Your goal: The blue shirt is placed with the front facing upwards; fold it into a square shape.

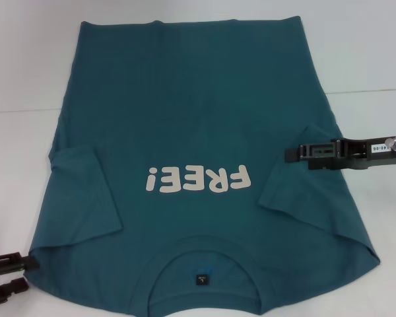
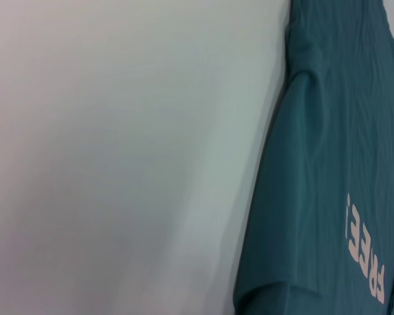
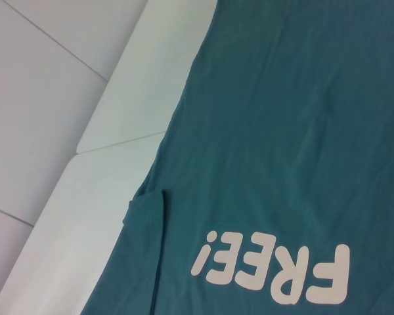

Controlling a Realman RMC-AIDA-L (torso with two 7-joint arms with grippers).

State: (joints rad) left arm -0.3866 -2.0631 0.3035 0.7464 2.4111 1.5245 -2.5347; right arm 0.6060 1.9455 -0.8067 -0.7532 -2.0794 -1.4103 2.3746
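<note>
One blue shirt [image 1: 198, 125] lies spread flat across the white worktop [image 1: 26, 66], front upward, its collar [image 1: 204, 261] at the near edge and its hem at the far end; the white "FREE!" print [image 1: 197, 179] sits across the chest, and both short sleeves are folded in over the body. The right hand [image 1: 292, 153] hangs over the shirt's right sleeve, reaching in from the side; its fingers are wide open, and it has hold of nothing that I can see. The left hand [image 1: 28, 273] rests low at the near left corner, just beside the shirt's shoulder, fingers apart and empty.
</note>
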